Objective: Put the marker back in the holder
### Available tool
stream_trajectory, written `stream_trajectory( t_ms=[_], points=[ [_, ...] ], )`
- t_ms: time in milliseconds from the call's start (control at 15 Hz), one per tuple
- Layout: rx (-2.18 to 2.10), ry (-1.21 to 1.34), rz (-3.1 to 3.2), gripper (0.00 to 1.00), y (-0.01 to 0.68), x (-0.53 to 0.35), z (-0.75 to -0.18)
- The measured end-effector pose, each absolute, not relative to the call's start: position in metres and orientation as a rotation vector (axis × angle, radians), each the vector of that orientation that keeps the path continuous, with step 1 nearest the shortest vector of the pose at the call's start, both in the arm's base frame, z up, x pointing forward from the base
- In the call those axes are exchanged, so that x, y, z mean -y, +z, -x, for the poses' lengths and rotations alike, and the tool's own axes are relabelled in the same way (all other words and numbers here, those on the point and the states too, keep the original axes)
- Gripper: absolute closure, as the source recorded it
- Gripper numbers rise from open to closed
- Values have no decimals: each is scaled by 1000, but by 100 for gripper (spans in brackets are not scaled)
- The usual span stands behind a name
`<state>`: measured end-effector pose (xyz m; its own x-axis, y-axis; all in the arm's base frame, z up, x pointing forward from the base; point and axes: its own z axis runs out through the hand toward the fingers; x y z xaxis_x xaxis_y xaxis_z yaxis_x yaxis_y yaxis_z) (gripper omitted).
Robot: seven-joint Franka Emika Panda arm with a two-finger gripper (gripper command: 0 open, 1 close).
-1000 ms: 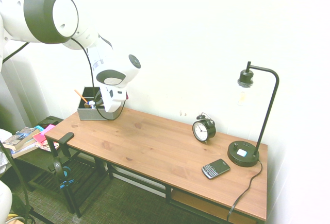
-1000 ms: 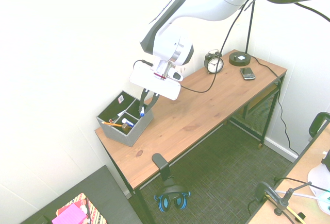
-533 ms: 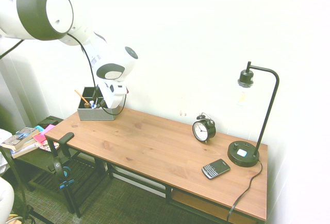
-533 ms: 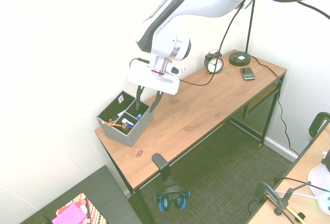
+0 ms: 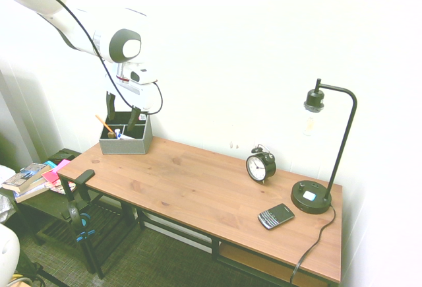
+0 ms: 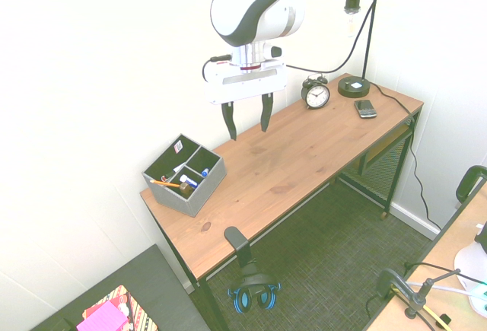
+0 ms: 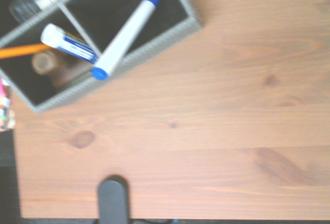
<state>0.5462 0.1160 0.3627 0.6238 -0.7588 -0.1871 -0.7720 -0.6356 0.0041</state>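
Observation:
The grey holder [image 5: 125, 143] [image 6: 185, 179] stands at the desk's end by the wall. The marker [image 7: 126, 31], white-barrelled with blue ends, leans inside one compartment, its upper end resting on the holder's rim [image 7: 170, 33]; in the second exterior view its blue tip [image 6: 205, 172] shows. My gripper [image 6: 248, 132] [image 5: 119, 119] hangs well above the desk, beside and above the holder. It is open, with nothing between its fingers.
An orange pencil [image 7: 23, 51] and a white-and-blue tube [image 7: 67, 41] share the holder. Further along the desk are an alarm clock [image 5: 260, 165], a phone [image 5: 275, 216] and a black lamp [image 5: 313, 198]. A black clamp [image 7: 112, 201] sits on the desk's front edge.
My gripper opened and let go of the marker, which now stays in the holder. The arm then rose and pulled away from the holder.

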Motion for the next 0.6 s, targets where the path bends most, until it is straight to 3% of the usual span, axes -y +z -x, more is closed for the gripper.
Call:
stream_trajectory(
  t_ms=[333,600],
  points=[
    [-1145,70,3098,0,361,-82,-525],
    [-1216,67,3003,0,365,-49,-514]
  ],
)
